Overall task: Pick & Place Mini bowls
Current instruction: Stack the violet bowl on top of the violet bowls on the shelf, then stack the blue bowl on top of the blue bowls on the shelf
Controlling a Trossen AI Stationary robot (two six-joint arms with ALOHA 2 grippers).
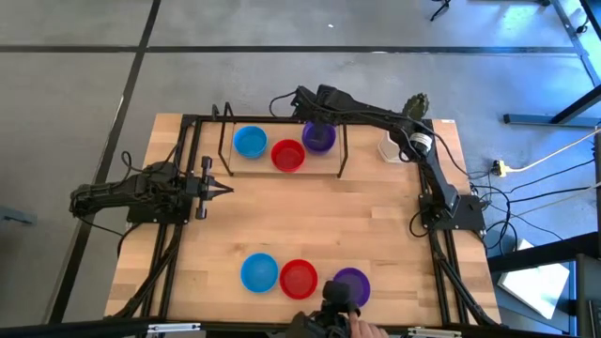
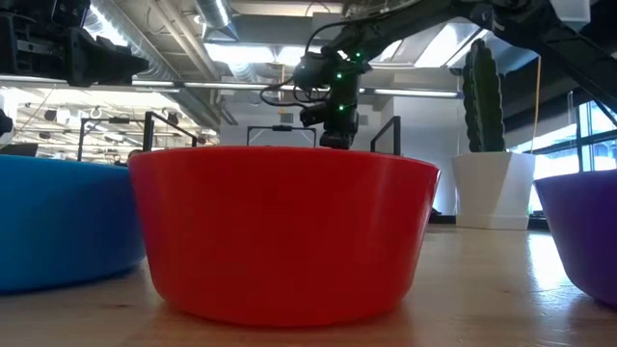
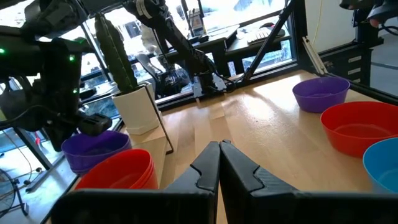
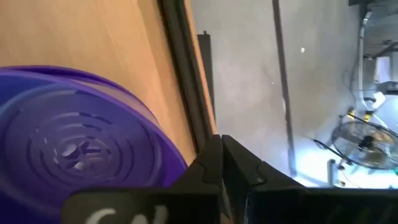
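So the right gripper (image 1: 317, 120) sits over the far purple bowl (image 1: 319, 137), fingers pressed together, nothing in them. Left gripper (image 1: 225, 189) waits above the table's left side, closed too. Blue, red and purple bowls (image 1: 299, 278) line the far and near edges.

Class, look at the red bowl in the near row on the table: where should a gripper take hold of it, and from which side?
Grip the red bowl by its rim, coming from straight above. It sits upright and open, with thin walls. A blue bowl stands close beside it, so probably pinch the rim on a side facing neither neighbour.
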